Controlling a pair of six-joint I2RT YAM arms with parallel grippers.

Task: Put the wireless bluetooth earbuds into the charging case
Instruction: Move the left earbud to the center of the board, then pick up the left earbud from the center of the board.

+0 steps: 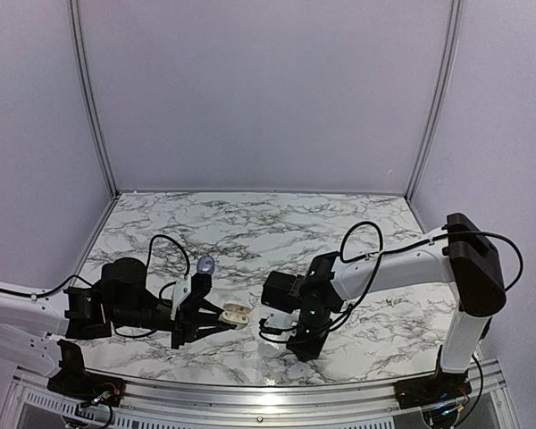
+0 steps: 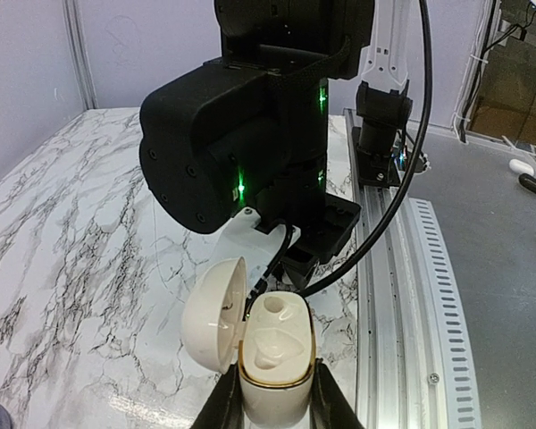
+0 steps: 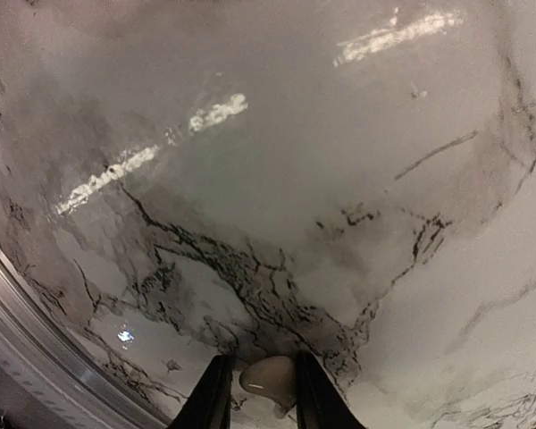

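Note:
My left gripper [image 2: 272, 404] is shut on the lower half of the cream charging case [image 2: 275, 353], which it holds upright. The lid [image 2: 216, 315] hangs open to the left and both wells are empty. In the top view the case [image 1: 237, 314] is just left of my right gripper [image 1: 272, 332]. In the right wrist view, the right gripper [image 3: 261, 393] points down close over the marble. One greyish earbud [image 3: 270, 375] sits between its fingers, touching the right one, with a thin gap on the left. A larger greyish shiny object [image 1: 204, 264] lies on the table behind the left gripper.
The right arm's black wrist [image 2: 241, 134] fills the space straight ahead of the case. A perforated metal rail [image 2: 411, 295] runs along the table's near edge. Grey walls and metal posts [image 1: 89, 98] enclose the marble table [image 1: 277, 232] on three sides.

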